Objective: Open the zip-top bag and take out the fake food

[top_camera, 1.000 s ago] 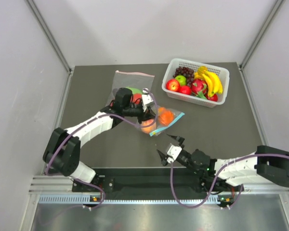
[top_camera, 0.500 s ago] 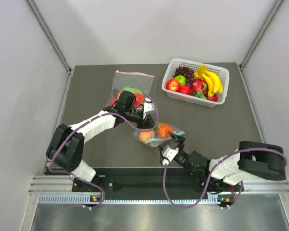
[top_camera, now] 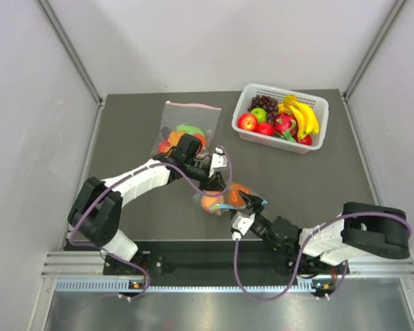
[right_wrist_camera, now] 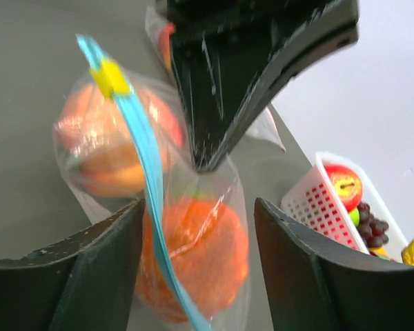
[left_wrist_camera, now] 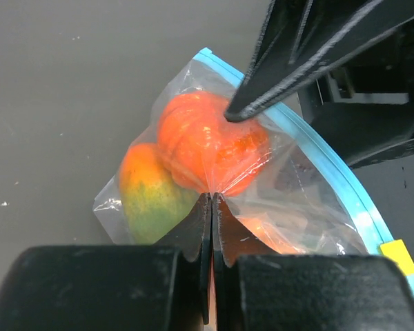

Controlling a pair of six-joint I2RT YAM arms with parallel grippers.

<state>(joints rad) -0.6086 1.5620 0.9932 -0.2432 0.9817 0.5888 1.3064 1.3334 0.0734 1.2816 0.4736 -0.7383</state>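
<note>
One table (top_camera: 317,179) carries one basket (top_camera: 281,87) of fruit at far right and two bags: a larger bag (top_camera: 193,114) at far centre, and the zip-top bag (top_camera: 217,201) near the front edge, between the two grippers. Left gripper (left_wrist_camera: 212,207): jaws closed, pinching the bag's film. Right gripper (right_wrist_camera: 196,207): jaws apart, straddling the blue zip strip (right_wrist_camera: 148,172); contact cannot be told. The left wrist view shows three pieces of fake food (left_wrist_camera: 207,141) inside; the right wrist view shows two, and also the basket.
</note>
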